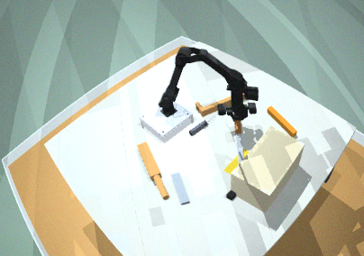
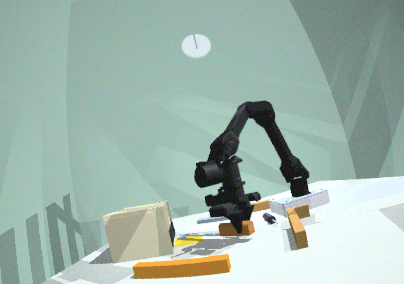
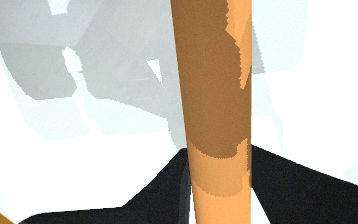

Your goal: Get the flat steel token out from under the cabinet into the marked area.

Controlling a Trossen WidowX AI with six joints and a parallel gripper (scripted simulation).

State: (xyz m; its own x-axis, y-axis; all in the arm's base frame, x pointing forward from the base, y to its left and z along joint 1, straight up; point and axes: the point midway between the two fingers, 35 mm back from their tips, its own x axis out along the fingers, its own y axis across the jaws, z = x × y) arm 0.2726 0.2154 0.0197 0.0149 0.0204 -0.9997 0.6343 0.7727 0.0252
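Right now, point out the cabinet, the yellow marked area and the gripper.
cabinet [image 1: 253, 198] [image 2: 140, 234]: top and exterior views, side wall.
yellow marked area [image 1: 232, 166] [image 2: 187, 242]: top and exterior, bare surface.
gripper [image 1: 238, 123] [image 2: 241, 228] [image 3: 214, 152]: all views, between fingertips.

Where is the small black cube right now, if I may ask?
In the top view, the small black cube sits just left of the beige cabinet, below the yellow patch.

Gripper Clamped Low, Arm Arched Above

The black arm [image 1: 209, 58] [image 2: 260, 111] rises from its base and bends over, its wrist [image 1: 237, 87] [image 2: 231, 172] directly above the jaws. The gripper [image 1: 238, 123] [image 2: 240, 227] [image 3: 214, 152] points downward, fingers parted (only partly) and gripping.
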